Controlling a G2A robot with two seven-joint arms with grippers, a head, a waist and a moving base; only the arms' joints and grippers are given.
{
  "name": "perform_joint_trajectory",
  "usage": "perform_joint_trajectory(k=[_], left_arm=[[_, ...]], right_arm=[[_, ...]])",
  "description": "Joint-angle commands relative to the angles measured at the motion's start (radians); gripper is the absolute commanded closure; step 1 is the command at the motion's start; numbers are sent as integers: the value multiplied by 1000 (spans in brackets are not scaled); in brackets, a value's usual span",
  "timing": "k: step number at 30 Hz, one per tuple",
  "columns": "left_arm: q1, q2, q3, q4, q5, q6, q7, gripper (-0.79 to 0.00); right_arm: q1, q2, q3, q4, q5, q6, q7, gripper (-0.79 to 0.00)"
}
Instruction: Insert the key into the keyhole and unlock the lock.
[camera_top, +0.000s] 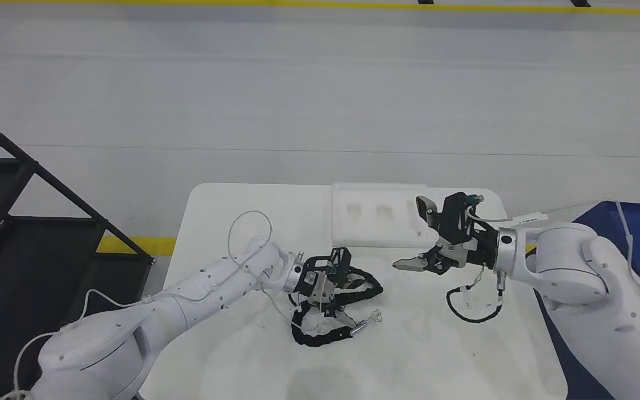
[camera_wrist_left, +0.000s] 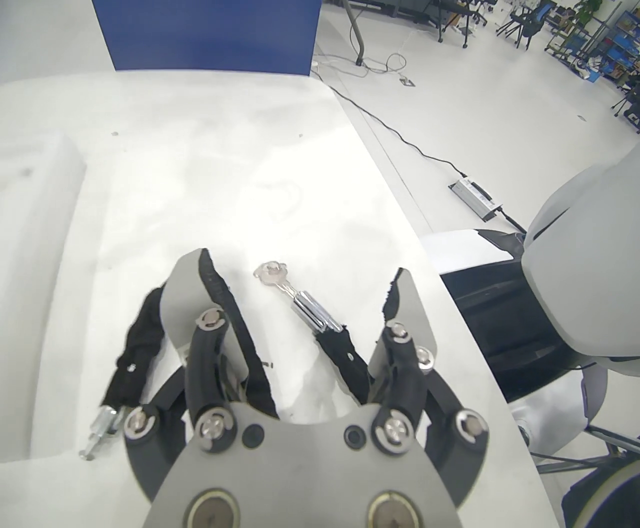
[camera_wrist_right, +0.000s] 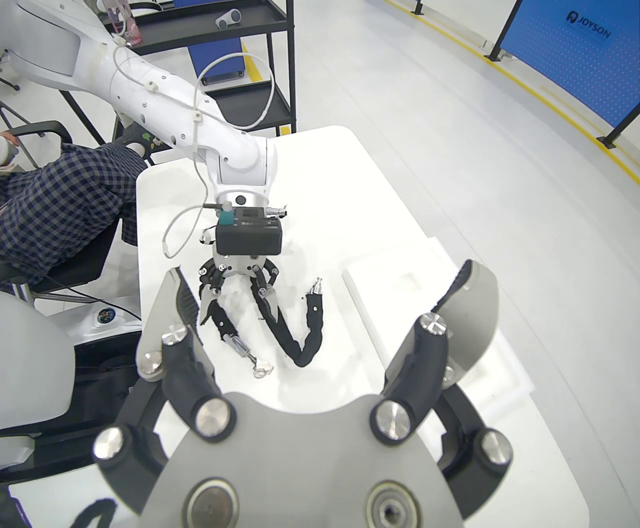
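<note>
The left jaws stand wide, the key (camera_wrist_left: 272, 274) in the lock (camera_wrist_left: 314, 314) between them; the right jaws gape wide, well apart.

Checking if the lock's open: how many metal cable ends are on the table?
2. The chrome cylinder, key in it, lies between the left gripper's open fingers; the bare pin end lies apart, beside the foam block.

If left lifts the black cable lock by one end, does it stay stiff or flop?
Probably flops: the cable lock lies in a loose U-bend. Its chrome cylinder looks smooth, so likely slippery and end-heavy. The key sticking out could snag.
</note>
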Motion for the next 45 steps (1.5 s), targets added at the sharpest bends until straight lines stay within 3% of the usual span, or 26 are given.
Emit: perform_joint_trajectory(k=[1, 6, 9, 13, 18, 21, 26, 37, 45], left_arm=[[-43, 4, 7, 13, 6, 0, 49, -785], [-153, 11, 16, 44, -37, 0, 221, -785], [-221, 16, 16, 67, -13, 0, 265, -785], [-303, 23, 16, 126, -18, 0, 284, -785], [-394, 27, 16, 176, -87, 0, 245, -785], [-426, 27, 16, 196, -192, 0, 177, -785], [-472, 36, 16, 180, -448, 0, -56, -785], [-560, 104, 16, 84, -962, 0, -604, -785], [-562, 106, 16, 81, -975, 0, -616, -785]], right_arm=[[19, -2, -3, 32, -6, -17, -13, -785], [109, -12, -24, 161, 4, -94, -63, -785], [178, -22, -48, 257, 17, -151, -103, -785], [277, -37, -81, 393, 16, -225, -154, -785], [385, -47, -149, 473, -18, -225, -139, -785], [439, -50, -193, 504, -3, -225, -145, -785], [510, -46, -252, 554, 17, -225, -164, -785], [586, -27, -332, 585, 55, -225, -202, -785], [586, -27, -332, 585, 55, -225, -202, -785]])
